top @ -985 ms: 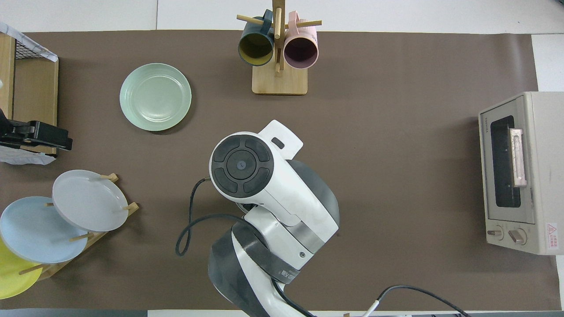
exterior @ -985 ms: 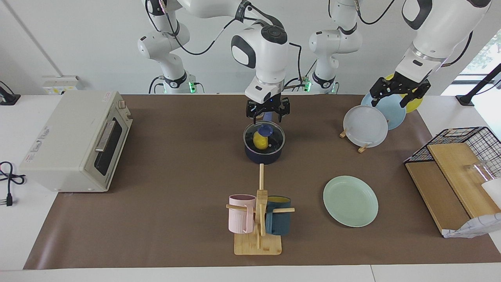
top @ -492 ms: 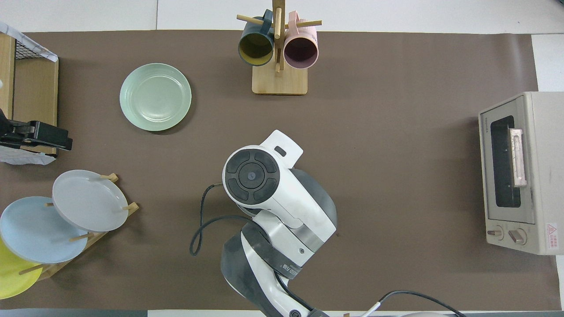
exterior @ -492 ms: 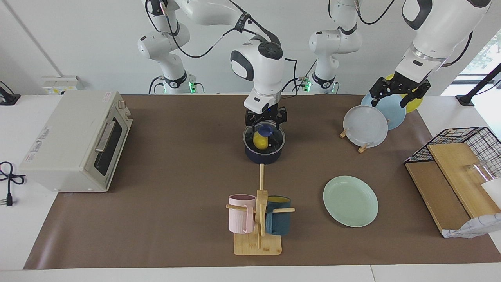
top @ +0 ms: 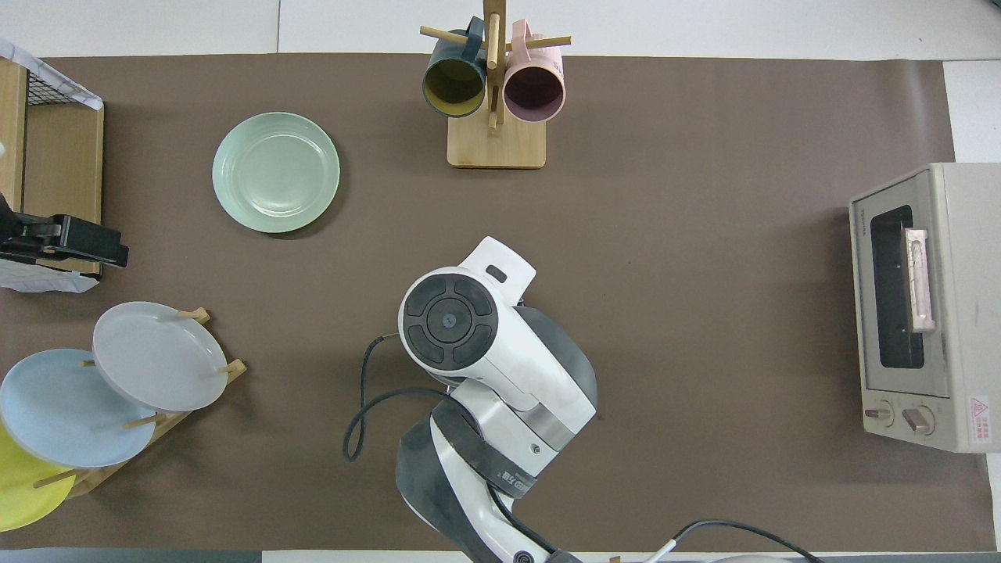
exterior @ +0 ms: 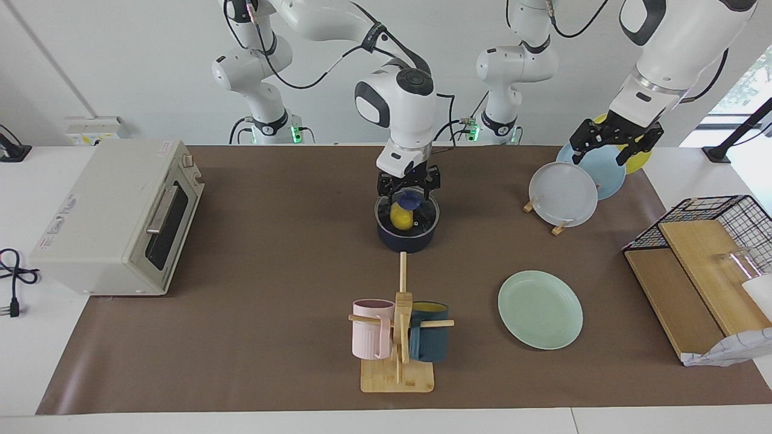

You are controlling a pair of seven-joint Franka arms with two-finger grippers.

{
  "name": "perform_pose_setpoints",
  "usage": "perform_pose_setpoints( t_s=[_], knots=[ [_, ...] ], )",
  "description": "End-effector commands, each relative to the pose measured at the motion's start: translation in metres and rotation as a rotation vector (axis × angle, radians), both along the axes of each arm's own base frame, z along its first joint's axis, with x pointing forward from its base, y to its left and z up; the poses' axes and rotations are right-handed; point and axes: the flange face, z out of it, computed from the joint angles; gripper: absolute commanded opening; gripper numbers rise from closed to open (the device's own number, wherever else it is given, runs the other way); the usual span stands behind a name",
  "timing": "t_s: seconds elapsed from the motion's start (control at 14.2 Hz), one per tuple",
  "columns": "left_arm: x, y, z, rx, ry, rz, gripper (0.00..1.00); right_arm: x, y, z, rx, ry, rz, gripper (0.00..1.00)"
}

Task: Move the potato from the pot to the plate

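Note:
The yellow potato (exterior: pixel 401 216) lies in the dark navy pot (exterior: pixel 407 236) at the table's middle. A blue part of the pot (exterior: pixel 410 198) stands up over the potato. My right gripper (exterior: pixel 408 191) is low over the pot's rim, its fingers (exterior: pixel 388 188) spread to either side of that blue part, holding nothing. In the overhead view the right arm (top: pixel 469 344) hides the pot and potato. The mint-green plate (exterior: pixel 540 309) lies bare, farther from the robots and toward the left arm's end; it also shows in the overhead view (top: pixel 275 172). My left gripper (exterior: pixel 608 154) waits open above the plate rack.
A mug tree (exterior: pixel 398 337) with a pink and a teal mug stands farther out than the pot. A rack holds grey (exterior: pixel 563 194), light blue and yellow plates. A toaster oven (exterior: pixel 117 217) sits at the right arm's end, a wire basket with boards (exterior: pixel 705 253) at the left arm's end.
My right gripper has come down from above the pot to just over its rim, around the blue part. The left arm, potato and plate have not moved.

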Motion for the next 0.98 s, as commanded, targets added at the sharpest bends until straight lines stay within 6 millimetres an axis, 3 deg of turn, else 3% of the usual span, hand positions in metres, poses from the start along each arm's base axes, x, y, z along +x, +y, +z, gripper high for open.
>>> perform_pose_setpoints(
  t_s=[0.0,0.35,0.56,0.77,0.91],
  knots=[
    [-0.0044,0.0032,0.0,0.026,0.002,0.012,1.0,-0.0058,-0.0044,-0.0013,0.004,-0.025,0.026,0.99],
    [-0.0043,0.0032,0.0007,0.026,0.001,0.012,1.0,-0.0098,-0.0076,-0.0107,0.003,-0.024,0.028,0.95],
    [-0.0045,0.0032,-0.0001,0.026,0.004,0.012,1.0,-0.0103,-0.0069,-0.0101,0.001,-0.026,0.033,0.78],
    [-0.0049,0.0032,-0.0004,0.026,0.007,0.012,1.0,-0.0086,-0.0067,-0.0077,0.002,-0.029,0.048,0.55],
    [-0.0048,0.0041,0.0004,0.026,0.006,0.013,1.0,-0.0057,-0.0043,-0.0021,0.004,-0.031,0.047,0.54]
  ],
)
